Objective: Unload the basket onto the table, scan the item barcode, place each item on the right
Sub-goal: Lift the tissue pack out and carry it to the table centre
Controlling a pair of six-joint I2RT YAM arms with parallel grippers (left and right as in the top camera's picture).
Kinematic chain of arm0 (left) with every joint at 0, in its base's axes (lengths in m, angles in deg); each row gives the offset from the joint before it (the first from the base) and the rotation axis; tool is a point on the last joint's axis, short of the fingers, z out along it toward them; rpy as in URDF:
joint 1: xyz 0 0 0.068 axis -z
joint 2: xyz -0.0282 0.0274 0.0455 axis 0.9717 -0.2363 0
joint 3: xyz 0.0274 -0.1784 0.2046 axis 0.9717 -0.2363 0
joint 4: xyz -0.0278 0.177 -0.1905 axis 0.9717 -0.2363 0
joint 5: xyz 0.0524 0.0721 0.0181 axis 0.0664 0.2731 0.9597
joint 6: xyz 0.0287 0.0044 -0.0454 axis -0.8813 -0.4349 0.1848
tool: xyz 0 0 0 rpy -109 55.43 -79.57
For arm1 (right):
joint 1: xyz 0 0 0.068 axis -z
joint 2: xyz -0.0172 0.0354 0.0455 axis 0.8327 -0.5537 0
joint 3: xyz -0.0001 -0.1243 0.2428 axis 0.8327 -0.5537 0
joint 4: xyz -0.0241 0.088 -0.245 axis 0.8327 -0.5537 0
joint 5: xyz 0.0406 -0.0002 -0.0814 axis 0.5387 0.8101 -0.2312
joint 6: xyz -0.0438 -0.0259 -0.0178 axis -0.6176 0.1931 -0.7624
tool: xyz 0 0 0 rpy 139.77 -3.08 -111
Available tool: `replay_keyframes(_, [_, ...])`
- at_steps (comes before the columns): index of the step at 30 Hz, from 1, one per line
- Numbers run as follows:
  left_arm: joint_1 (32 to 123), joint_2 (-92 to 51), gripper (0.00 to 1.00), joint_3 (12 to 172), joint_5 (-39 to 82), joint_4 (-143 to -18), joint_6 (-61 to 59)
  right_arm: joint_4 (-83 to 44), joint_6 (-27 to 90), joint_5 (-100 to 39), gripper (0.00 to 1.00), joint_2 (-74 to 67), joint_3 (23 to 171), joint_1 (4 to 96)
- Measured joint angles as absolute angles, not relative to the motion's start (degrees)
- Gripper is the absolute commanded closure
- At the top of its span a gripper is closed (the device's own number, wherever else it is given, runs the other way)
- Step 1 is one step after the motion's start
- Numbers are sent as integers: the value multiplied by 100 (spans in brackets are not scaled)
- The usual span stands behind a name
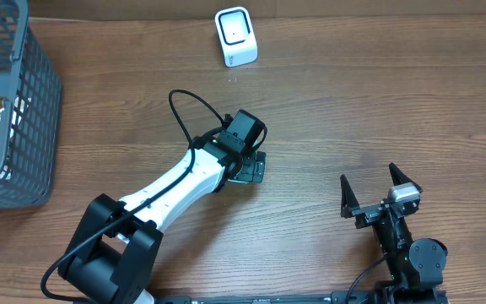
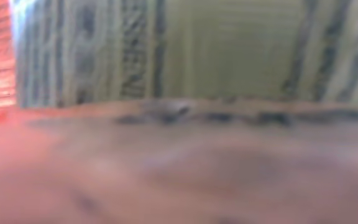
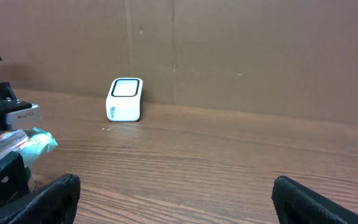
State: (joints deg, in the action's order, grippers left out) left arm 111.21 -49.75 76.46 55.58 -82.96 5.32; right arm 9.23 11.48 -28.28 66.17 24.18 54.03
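Observation:
The item is a shiny green packet (image 3: 40, 142), seen in the right wrist view low over the table at my left gripper's tip. The left wrist view is a close blur: a green surface with dark stripes (image 2: 229, 50) above a brownish band, and no fingers show. From overhead, my left gripper (image 1: 250, 162) points down at mid-table and covers the item. Its jaws are open and do not hold the packet. The white scanner (image 1: 236, 36) (image 3: 125, 99) stands at the far edge. My right gripper (image 1: 368, 178) (image 3: 176, 193) is open and holds nothing, near the front right.
A grey mesh basket (image 1: 32, 127) with several packaged goods stands at the left edge. A brown cardboard wall (image 3: 260, 56) backs the table behind the scanner. The left arm's black cable (image 1: 184, 110) loops above the table.

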Motion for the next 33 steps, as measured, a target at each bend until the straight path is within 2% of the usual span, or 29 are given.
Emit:
replay_keyframes(14, [11118, -4995, 0, 9296, 5558, -9797, 291, 925, 1146, -2832, 0, 6617, 2418, 5403])
replay_keyframes(21, [11079, -4997, 0, 9547, 5512, -9937, 289, 925, 1144, -2830, 0, 6617, 2418, 5403])
replay_keyframes(27, [11070, -5008, 0, 9047, 5492, -9651, 298, 923, 1144, -2830, 0, 6617, 2418, 5403])
replay_keyframes(29, [11070, -5034, 7, 8756, 5492, -9404, 300, 921, 1144, -2828, 0, 6617, 2418, 5403])
replay_keyframes(33, [11070, -5073, 36, 8349, 5477, -9109, 331, 923, 1146, -2832, 0, 6617, 2418, 5405])
